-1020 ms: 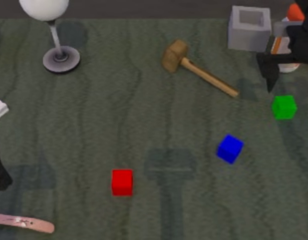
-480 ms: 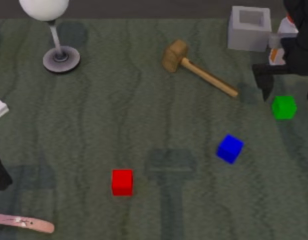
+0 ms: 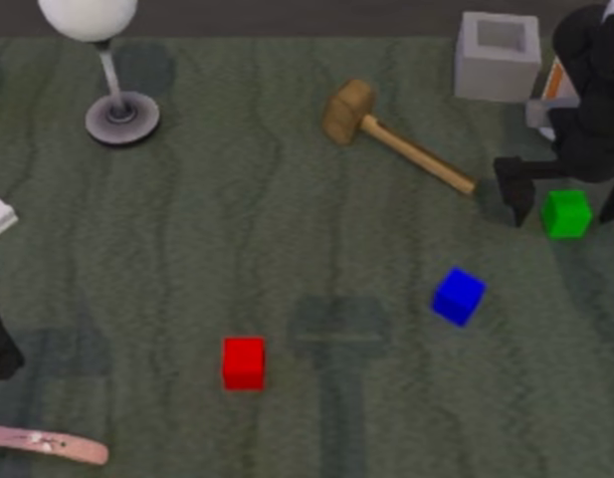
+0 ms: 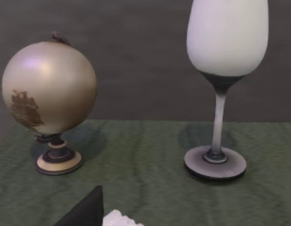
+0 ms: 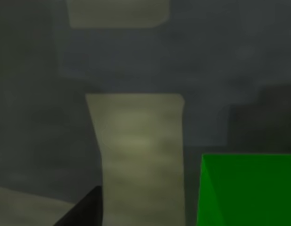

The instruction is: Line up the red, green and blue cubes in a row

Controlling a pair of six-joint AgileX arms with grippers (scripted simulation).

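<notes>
right claw (image 3: 568, 199) spread apart, fingers straddling the green cube (image 3: 566, 213) at the worktop's right edge. blue cube (image 3: 458, 296) near it, red cube (image 3: 244, 362) further left. left arm parked at the left edge.

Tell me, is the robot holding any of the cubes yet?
No, nothing is held. The right gripper is open, one finger on each side of the green cube, which sits on the table. The left arm is parked at the table's left edge.
</notes>
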